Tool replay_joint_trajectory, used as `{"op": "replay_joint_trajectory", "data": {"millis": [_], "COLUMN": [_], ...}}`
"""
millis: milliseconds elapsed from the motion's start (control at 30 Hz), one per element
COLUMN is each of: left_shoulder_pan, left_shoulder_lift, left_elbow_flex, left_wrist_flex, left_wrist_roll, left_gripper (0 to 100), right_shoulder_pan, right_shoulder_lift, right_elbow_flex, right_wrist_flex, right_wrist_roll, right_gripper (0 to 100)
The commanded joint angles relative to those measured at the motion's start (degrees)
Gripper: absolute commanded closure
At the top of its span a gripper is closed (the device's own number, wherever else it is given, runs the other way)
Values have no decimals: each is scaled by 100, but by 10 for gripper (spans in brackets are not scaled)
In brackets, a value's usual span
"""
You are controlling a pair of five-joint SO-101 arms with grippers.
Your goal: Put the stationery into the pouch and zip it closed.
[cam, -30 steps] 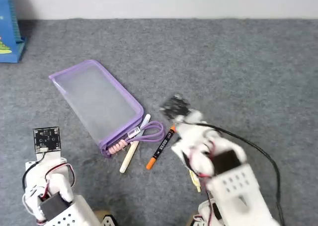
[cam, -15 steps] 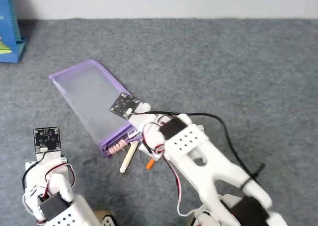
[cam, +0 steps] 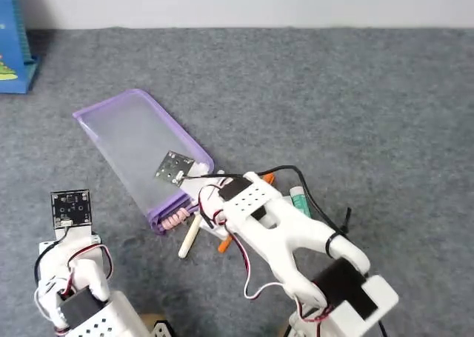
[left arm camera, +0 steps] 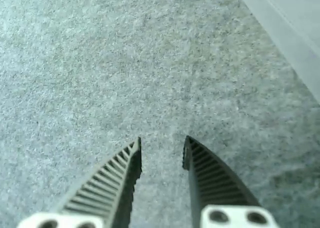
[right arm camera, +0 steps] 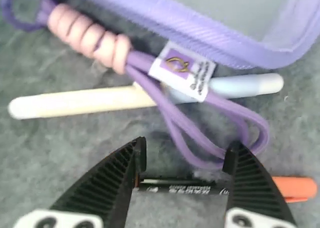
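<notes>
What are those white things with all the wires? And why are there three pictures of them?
They are two small robot arms. One picture looks down from above on the grey mat. The other two come from little cameras on the arms' wrists, so you see each pincer up close. On the mat lie a purple pouch, a cream pen and a black marker with an orange cap. The left pincer hangs open over bare mat. The right pincer is open just above the marker. Nothing is held yet.
</notes>
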Motion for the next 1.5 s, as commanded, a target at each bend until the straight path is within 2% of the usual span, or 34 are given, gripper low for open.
{"op": "replay_joint_trajectory", "data": {"millis": [0, 200, 233, 600, 867, 1067, 1233, 1467], "left_shoulder_pan": [-18, -18, -18, -18, -18, -9, -9, -9], "left_shoulder_lift": [-70, -70, -70, -70, -70, -70, -70, -70], "left_elbow_flex": [-22, -22, -22, -22, -22, -22, -22, -22], "left_wrist_flex": [-62, -62, -62, -62, -62, -62, -62, -62], "left_wrist_roll": [-26, -26, -26, -26, -26, -26, -26, -26], "left_gripper": [859, 859, 859, 859, 859, 859, 859, 859], "right_shoulder_pan": [163, 286, 365, 1701, 2193, 2862, 3046, 3002], "right_shoulder_lift": [57, 127, 110, -532, -1130, -1543, -1754, -2580], "right_elbow_flex": [-308, -316, -369, -1187, -1204, -1204, -1204, -1204], "right_wrist_flex": [-268, -426, -409, 980, 2290, 2686, 3310, 3960], "right_wrist_roll": [35, 44, 44, 44, 695, 897, 897, 897], "right_gripper": [777, 986, 995, 989, 987, 988, 966, 753]}}
